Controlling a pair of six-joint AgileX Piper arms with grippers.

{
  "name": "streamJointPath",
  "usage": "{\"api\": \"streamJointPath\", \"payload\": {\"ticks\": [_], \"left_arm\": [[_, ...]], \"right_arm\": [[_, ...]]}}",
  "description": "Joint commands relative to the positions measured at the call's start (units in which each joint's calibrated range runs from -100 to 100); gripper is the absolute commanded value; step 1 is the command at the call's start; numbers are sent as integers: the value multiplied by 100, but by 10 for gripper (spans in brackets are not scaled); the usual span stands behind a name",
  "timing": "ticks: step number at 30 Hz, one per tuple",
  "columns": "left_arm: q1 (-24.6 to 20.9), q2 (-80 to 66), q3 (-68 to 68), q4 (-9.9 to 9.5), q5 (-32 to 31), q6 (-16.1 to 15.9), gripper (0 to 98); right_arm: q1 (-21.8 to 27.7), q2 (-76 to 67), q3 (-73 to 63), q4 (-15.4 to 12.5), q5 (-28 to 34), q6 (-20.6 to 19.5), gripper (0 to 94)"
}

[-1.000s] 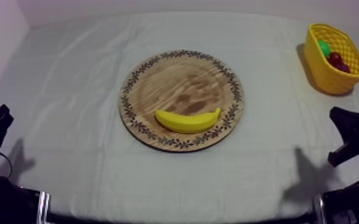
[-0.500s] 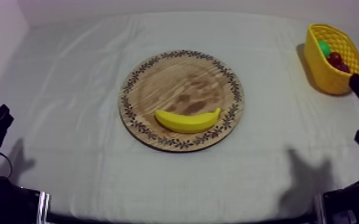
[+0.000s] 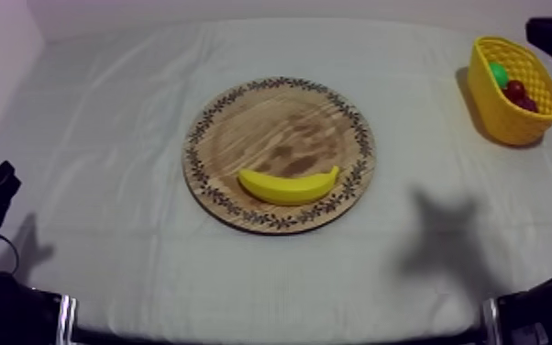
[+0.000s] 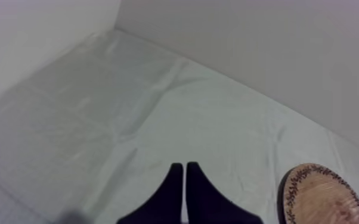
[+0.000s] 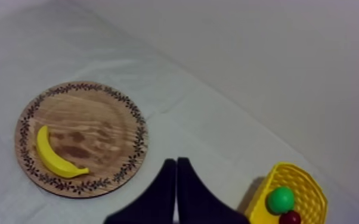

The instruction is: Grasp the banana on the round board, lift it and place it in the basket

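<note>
Left fingers point(image 4: 175, 182): closed together, empty, over bare cloth point(image 4: 128, 107).
Right fingers point(image 5: 167, 179): closed together, empty, high over yellow basket's right edge.
Banana point(image 3: 289, 186): on wooden board, near rim.
Bench point(image 3: 105, 138): creased grey-white cloth.
Room: pale walls point(image 4: 247, 47).

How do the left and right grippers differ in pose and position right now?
The left gripper sits low at the table's left side, far from the yellow basket; the right gripper is held high near that basket. The left gripper faces bare cloth beside the wooden board; the right gripper looks down on the board and the banana. Both are shut on nothing, and neither touches the banana.
</note>
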Motion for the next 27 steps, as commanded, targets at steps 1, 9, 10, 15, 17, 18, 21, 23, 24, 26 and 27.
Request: {"api": "streamJointPath", "payload": {"ticks": [1,9,10,15,17,18,21,23,24,26,27], "left_arm": [[-1,4,0,-2,0,1,1],[-1,4,0,-2,0,1,1],[-1,4,0,-2,0,1,1],[-1,4,0,-2,0,1,1],[-1,4,0,-2,0,1,1],[-1,4,0,-2,0,1,1],[-1,4,0,-2,0,1,1],[-1,4,0,-2,0,1,1],[-1,4,0,-2,0,1,1],[-1,4,0,-2,0,1,1],[-1,4,0,-2,0,1,1]], "right_arm": [[-15,970,-628,-72,297,133,5],[-293,2261,-1391,-51,1078,474,3],[-359,2384,-1433,-29,1122,491,3],[-726,2937,-1518,57,1211,606,3],[-920,3178,-1552,102,1221,624,3],[-1023,3308,-1579,128,1217,623,3],[-1290,3717,-1678,154,1186,642,3],[-1444,4006,-1776,161,1168,654,4],[-1518,4151,-1829,166,1153,657,5],[-1659,4423,-1922,169,1103,653,6],[-1728,4557,-1962,170,1071,652,7]]}}
